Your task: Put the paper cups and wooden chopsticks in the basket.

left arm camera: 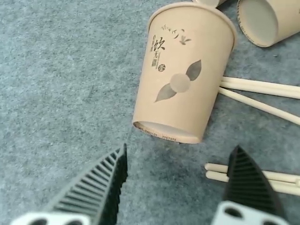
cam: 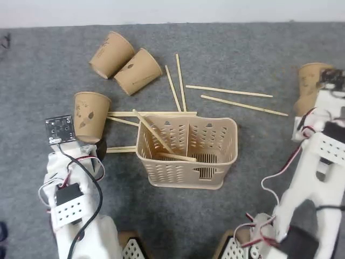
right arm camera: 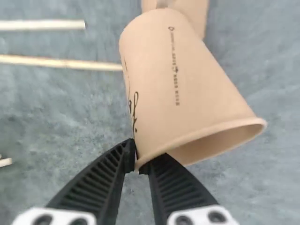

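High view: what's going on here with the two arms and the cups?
The right gripper is shut on the rim of a tan paper cup. The left gripper is open just short of another tan cup. The beige slotted plastic basket holds a few wooden chopsticks, no cups; two more cups and loose chopsticks lie on the grey carpet.
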You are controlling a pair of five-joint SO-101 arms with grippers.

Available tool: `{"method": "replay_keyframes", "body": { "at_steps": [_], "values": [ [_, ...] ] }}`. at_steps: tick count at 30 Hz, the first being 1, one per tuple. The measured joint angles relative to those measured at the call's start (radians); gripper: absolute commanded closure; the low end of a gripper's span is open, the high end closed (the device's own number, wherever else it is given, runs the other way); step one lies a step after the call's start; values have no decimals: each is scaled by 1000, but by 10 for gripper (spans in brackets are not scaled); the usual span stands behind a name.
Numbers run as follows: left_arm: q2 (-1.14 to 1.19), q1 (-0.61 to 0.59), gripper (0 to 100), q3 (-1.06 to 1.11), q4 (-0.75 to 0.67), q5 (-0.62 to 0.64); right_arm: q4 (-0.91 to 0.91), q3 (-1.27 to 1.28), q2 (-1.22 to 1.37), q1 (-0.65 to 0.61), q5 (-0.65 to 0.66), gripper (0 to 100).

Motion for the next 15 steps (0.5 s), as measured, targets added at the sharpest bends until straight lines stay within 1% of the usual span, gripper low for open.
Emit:
{"method": "replay_keyframes", "body": {
  "at_steps": [6, 12, 15],
  "values": [
    [0, 0, 668, 0, 0, 0, 249, -221, -106, -17, 78, 991],
    [0, 0, 668, 0, 0, 0, 503, -413, -120, -38, 121, 991],
    [0, 0, 668, 0, 0, 0, 623, -554, -124, -57, 146, 991]
  ]
}}
